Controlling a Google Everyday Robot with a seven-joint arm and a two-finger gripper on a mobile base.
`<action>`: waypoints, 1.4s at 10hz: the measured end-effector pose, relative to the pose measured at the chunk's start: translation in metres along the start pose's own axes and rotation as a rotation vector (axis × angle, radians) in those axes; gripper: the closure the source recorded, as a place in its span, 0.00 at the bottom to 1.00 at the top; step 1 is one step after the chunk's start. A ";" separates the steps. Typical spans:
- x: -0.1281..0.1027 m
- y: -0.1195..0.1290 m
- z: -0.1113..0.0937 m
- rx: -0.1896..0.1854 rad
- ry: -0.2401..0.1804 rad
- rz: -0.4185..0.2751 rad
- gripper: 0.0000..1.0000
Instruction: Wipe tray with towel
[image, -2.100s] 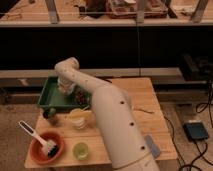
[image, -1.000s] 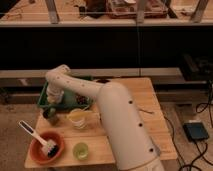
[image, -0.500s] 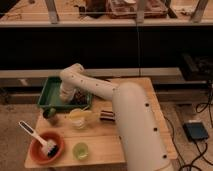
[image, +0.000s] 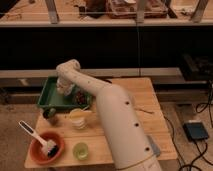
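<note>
The wooden bench (image: 145, 102) carries the white arm (image: 116, 117), which reaches from the front right toward the back left corner. The green tray (image: 46, 99) lies there, its long axis along the bench's back edge. The gripper (image: 64, 88) hangs low over the tray's middle; it is clenched, but on what, if anything, cannot be told.

1. We see a light wooden table (image: 145, 102) in the middle of a dim, warm-lit room.
2. Behind it runs a pale horizontal rail (image: 150, 72), with a dark, shadowed bay above.
3. At the top, a wooden shelf (image: 65, 12) is crossed by grey metal posts (image: 52, 11).
4. The floor (image: 15, 130) is grey. At the right lie 1 small blue-grey box (image: 195, 131) and black cables (image: 207, 107).
5. The gripper (image: 64, 89) hangs over the table's back left part.
</note>
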 end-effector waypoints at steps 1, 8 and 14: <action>0.020 -0.010 0.012 0.008 0.001 -0.002 1.00; 0.017 -0.103 0.002 0.125 0.043 -0.152 1.00; -0.027 -0.041 -0.016 0.070 -0.003 -0.133 1.00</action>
